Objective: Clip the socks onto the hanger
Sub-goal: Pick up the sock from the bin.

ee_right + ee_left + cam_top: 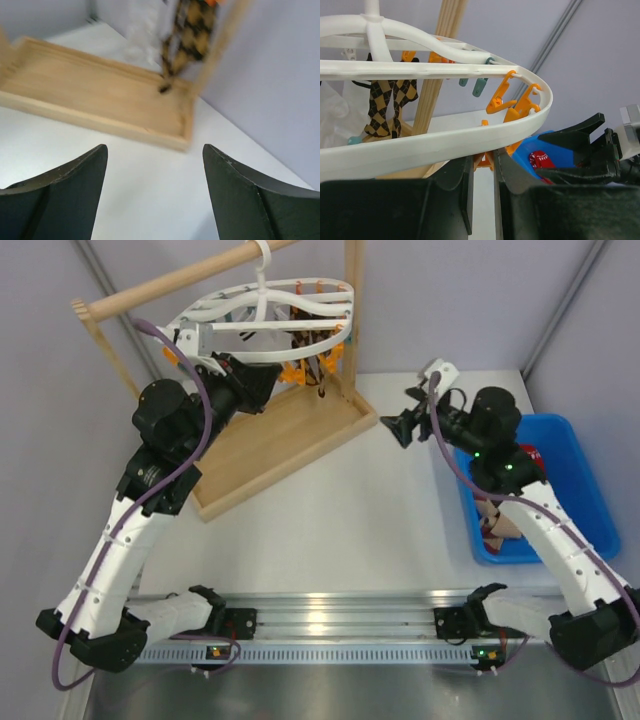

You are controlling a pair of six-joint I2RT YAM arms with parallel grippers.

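The white oval hanger [262, 318] hangs by its hook from a wooden rod, orange and teal clips dangling under it. My left gripper [482, 159] is just under the hanger's rim [445, 136], shut on an orange clip [485, 161]; seen from above, it [272, 382] sits below the frame. A black-and-orange argyle sock [390, 105] hangs clipped at the far side. Other socks lie in the blue bin: a red one [528, 453] and a striped beige one [495, 525]. My right gripper [402, 412] hovers open and empty over the table, between tray and bin.
The wooden rack has a rod [180, 280], two uprights and a tray base [280, 440] under the hanger. The blue bin [585, 475] stands at the right edge. In the right wrist view the tray's corner [185, 135] lies ahead of the fingers.
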